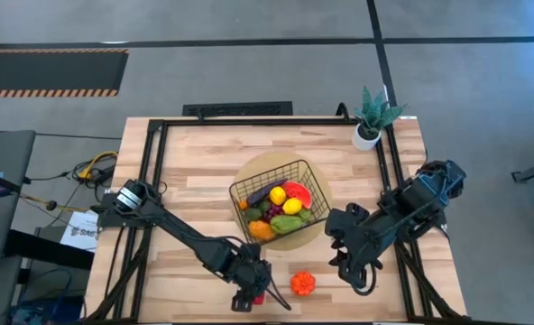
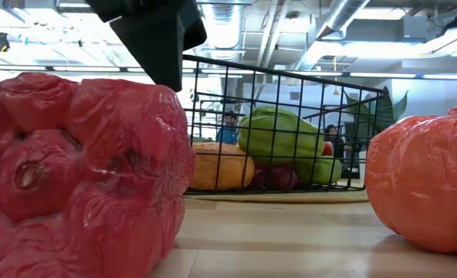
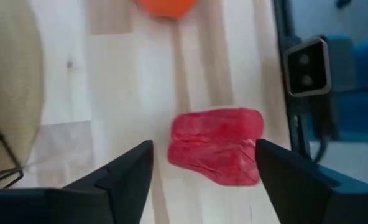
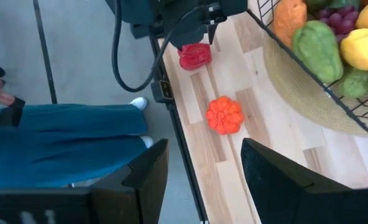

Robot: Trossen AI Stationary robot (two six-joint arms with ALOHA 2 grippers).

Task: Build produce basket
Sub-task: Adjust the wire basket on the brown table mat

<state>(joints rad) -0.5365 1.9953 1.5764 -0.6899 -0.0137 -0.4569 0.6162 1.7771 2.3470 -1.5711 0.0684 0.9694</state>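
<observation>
High view puts my left gripper (image 1: pixel 252 297) at the worktop's front edge, jaws apart over the red pepper (image 3: pixel 216 146), not gripping it. I see the orange pepper (image 1: pixel 303 283) just beside. My right gripper (image 1: pixel 357 271) waits open. The basket (image 1: pixel 249 190) sits mid-worktop.

Left gripper (image 3: pixel 202 168) open, its two dark fingers (image 3: pixel 125 177) spread wide apart. Red pepper (image 3: pixel 218 144) lies on the wood table (image 3: pixel 115 74) between and just beyond the fingertips, neither finger touching it. Orange pepper (image 3: pixel 165 6) farther off on the table, well apart from the red one, mostly cut off at the frame edge. Round tan mat (image 3: pixel 13 81) at one side, with a bit of black basket (image 3: pixel 0 155) wire over it. Past the table's edge on the other side, a black frame rail (image 3: pixel 283 25) and a grey box (image 3: pixel 306 65) with two round holes; blue cloth (image 3: pixel 358 81) beyond that.
</observation>
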